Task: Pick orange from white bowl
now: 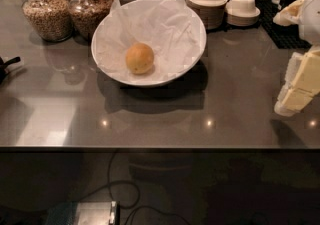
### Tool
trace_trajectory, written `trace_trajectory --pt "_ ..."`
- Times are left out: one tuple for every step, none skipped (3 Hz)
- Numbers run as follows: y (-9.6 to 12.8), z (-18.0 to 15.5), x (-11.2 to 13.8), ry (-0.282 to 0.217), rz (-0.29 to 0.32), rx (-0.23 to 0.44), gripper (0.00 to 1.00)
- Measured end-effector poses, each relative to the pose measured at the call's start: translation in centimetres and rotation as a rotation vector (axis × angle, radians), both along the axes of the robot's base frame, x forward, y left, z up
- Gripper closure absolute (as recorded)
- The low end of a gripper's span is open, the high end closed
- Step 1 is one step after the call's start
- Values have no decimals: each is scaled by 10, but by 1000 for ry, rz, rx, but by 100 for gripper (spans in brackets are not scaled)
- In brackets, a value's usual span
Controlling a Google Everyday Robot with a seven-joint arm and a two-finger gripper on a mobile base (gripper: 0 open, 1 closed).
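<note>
Gripper (295,94) at right edge, well apart from orange (139,58) in white bowl (167,78); it is open. Approach not yet centred.

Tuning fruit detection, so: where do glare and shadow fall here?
Camera view: small lamp glints dot the counter in front of the white bowl; the bowl's dark shadow falls frontward and rightward; the orange inside is evenly lit; the gripper, at the right edge clear of the bowl, shades the counter beneath it.
</note>
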State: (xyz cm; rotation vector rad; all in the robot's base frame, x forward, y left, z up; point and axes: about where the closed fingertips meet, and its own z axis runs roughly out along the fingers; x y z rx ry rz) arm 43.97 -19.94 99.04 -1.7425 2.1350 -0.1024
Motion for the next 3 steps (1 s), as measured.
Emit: trace_trajectory --pt "37 15 -2 -46 143 80 0" --pt "82 43 -16 -104 321 187 0" --pt "127 69 -35 -142 491 264 0"
